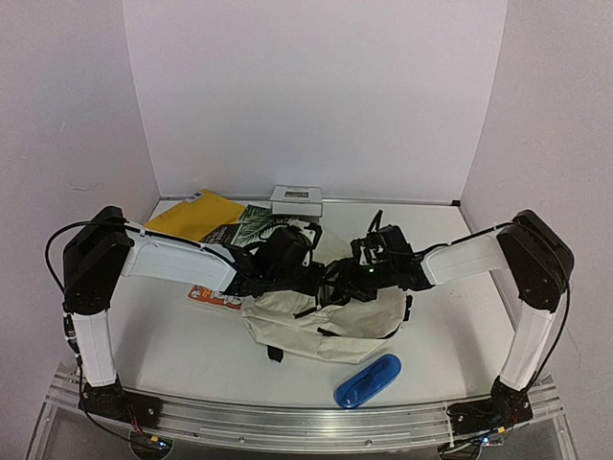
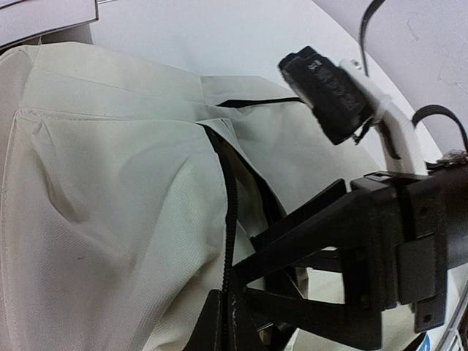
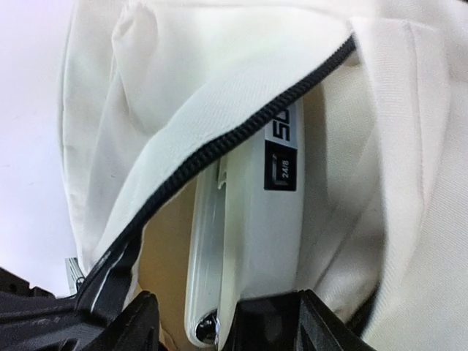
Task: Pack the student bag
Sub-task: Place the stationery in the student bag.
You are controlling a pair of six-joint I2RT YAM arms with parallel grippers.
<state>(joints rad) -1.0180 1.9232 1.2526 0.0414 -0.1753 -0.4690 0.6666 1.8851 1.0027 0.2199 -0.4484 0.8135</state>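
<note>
The student bag (image 1: 316, 331), a cream backpack with black zippers, lies in the middle of the table. My left gripper (image 2: 225, 311) is shut on the bag's black zipper edge (image 2: 232, 219) and holds the mouth apart. My right gripper (image 3: 227, 325) is at the bag's opening, its jaws open. A white stapler (image 3: 256, 241) with a black label lies inside the bag between its fingers. The left finger (image 3: 139, 322) stands clear of it. From above, both grippers meet over the middle of the bag, left gripper (image 1: 305, 280) and right gripper (image 1: 350, 278).
A blue case (image 1: 369, 380) lies near the front edge. Behind the left arm are a yellow envelope (image 1: 196, 213), a dark green book (image 1: 244, 225) and a white box (image 1: 297, 199). An orange and white book (image 1: 213, 297) sticks out under the left forearm.
</note>
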